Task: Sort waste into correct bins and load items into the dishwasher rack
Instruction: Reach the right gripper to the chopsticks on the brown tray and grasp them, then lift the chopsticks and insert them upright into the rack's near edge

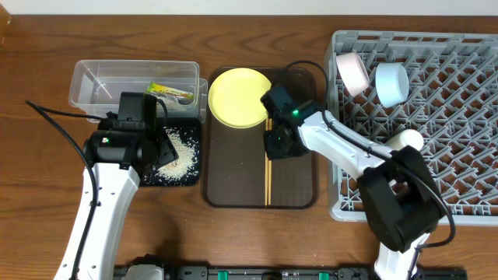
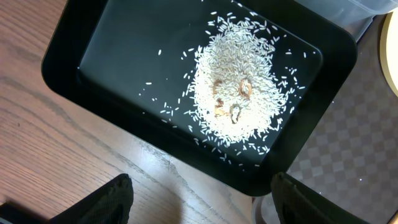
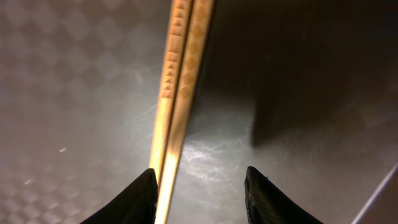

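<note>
Chopsticks [image 3: 180, 87] | centre of frame, on brown tray [image 1: 233, 175] | likely thin, stiff, light, slippery | pinch both mid-length | right gripper [image 3: 200, 177] apart, empty

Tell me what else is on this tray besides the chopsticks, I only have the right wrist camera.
Observer: Just a yellow plate, at the far left corner of the brown tray, beyond where the right gripper is working.
Operator: Is anything loaded in the rack?
Observer: Yes. A pinkish-white bowl and a light blue bowl sit side by side in the far left corner of the rack.
Operator: And where is the other arm?
Observer: The left gripper hangs open above the black tray, which holds a pile of rice.
</note>
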Controlling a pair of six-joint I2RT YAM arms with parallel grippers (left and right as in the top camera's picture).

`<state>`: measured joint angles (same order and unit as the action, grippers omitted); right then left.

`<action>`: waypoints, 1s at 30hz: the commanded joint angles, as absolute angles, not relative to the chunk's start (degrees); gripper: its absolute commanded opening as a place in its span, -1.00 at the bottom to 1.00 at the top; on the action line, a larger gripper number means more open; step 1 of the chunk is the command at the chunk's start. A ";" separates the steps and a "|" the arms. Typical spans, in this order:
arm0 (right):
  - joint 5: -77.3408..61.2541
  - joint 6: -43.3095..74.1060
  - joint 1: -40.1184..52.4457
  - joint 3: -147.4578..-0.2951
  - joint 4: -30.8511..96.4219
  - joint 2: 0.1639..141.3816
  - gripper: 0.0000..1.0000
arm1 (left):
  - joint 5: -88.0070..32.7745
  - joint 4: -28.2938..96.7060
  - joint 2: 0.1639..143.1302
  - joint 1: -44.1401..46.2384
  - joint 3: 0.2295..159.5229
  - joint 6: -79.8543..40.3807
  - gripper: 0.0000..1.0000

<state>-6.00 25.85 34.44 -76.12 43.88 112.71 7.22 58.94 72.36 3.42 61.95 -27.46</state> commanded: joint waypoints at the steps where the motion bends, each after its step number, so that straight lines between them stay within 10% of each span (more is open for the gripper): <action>1: -3.77 28.27 35.29 -75.94 43.97 114.19 -0.14 | 7.07 59.13 72.25 3.11 62.04 -28.38 0.47; 30: 0.56 31.29 38.00 -75.94 43.68 114.52 -0.14 | 7.07 59.09 72.25 3.11 62.04 -28.38 0.47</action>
<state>-1.89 29.50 37.74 -76.09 43.57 114.15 7.22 58.94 72.36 3.42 61.95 -27.46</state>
